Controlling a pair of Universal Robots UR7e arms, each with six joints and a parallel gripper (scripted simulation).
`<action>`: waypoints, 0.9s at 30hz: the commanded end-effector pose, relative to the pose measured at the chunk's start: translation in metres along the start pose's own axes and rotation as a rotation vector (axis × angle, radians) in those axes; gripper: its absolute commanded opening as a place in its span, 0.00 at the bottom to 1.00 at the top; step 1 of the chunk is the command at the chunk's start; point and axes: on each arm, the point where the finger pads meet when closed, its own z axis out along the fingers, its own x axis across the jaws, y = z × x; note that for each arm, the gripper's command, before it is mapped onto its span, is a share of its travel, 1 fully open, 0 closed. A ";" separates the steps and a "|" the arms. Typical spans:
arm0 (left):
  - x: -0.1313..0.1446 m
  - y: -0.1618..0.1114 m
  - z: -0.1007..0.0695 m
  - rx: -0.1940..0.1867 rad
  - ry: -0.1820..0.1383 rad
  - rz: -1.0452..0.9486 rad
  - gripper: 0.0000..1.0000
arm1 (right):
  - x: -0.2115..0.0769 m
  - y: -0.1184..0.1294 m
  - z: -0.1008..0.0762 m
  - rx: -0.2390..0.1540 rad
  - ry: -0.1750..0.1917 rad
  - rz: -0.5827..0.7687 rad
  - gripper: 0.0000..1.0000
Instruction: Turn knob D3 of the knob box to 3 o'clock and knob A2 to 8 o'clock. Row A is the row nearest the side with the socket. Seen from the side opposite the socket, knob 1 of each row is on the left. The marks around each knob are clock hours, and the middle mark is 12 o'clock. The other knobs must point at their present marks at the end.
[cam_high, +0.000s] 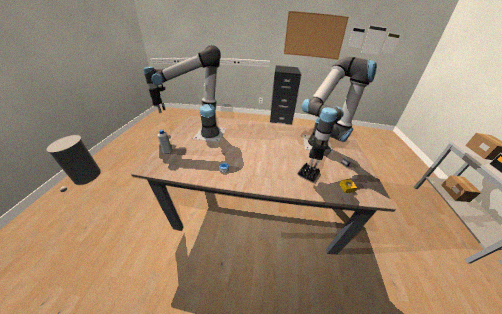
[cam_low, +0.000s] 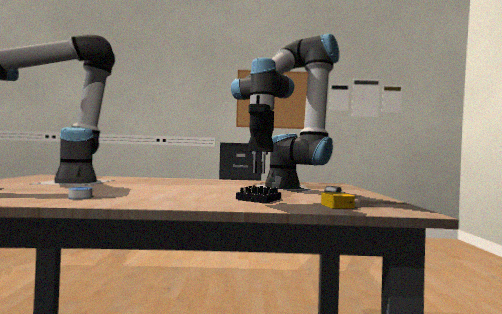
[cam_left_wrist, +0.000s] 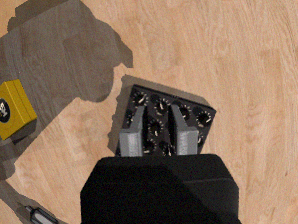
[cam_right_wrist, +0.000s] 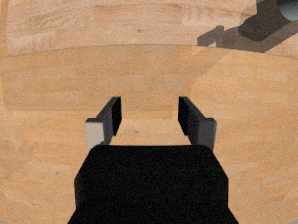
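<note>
Knob box (cam_high: 306, 175) (cam_low: 258, 195) (cam_left_wrist: 172, 97), a flat black slab studded with round knobs and pale marks, lay on the grained wood table (cam_high: 270, 145) (cam_low: 165, 192) (cam_left_wrist: 240, 60) (cam_right_wrist: 100, 25), near a boxy yellow block (cam_high: 348, 186) (cam_low: 338, 201) (cam_left_wrist: 17, 107); above it hung the left gripper (cam_high: 314, 164) (cam_low: 259, 172) (cam_left_wrist: 158, 117), its smooth grey fingers parted and grasping nothing, while the right gripper (cam_high: 161, 110) (cam_right_wrist: 149, 108), well apart from the box, stood wide and bare
</note>
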 end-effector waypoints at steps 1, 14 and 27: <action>0.002 0.001 -0.001 0.000 0.003 0.099 0.46 | 0.000 0.000 0.000 -0.002 0.000 0.000 1.00; 0.005 0.004 -0.002 0.000 0.003 0.239 0.46 | 0.000 0.000 0.000 -0.002 0.000 0.000 1.00; 0.006 0.005 -0.002 0.000 0.003 0.278 0.46 | 0.000 0.000 0.000 -0.002 0.000 0.000 1.00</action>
